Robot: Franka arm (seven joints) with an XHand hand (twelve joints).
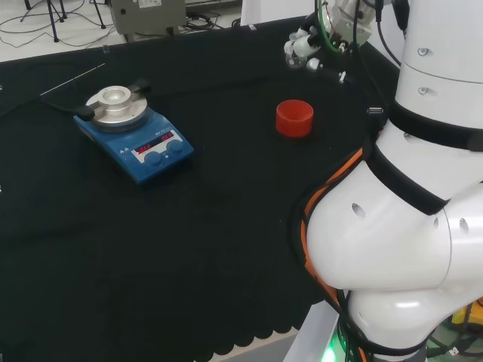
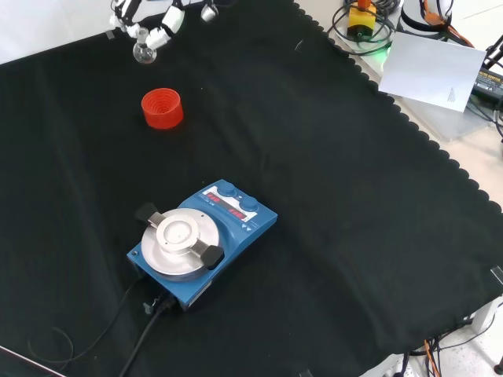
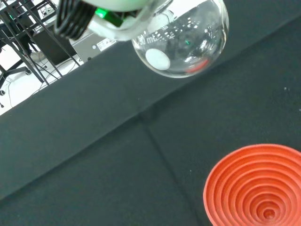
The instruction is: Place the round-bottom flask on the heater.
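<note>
The hand (image 2: 161, 23) holds the flask (image 2: 144, 52) in curled fingers, above the red stand (image 2: 162, 108). The smooth round glass could slip and break before reaching the heater (image 2: 200, 242).

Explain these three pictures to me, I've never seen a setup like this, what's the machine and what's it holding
It is a white robot arm with a black and white hand working over a bench under black cloth. One camera looks over the arm from behind, one looks down from the front, and one sits at the wrist. On the cloth stand a blue heater with a round metal plate, and a red ribbed ring, a stand for flasks. The hand holds a clear round-bottom flask in the air, above the cloth and near the ring.
</note>
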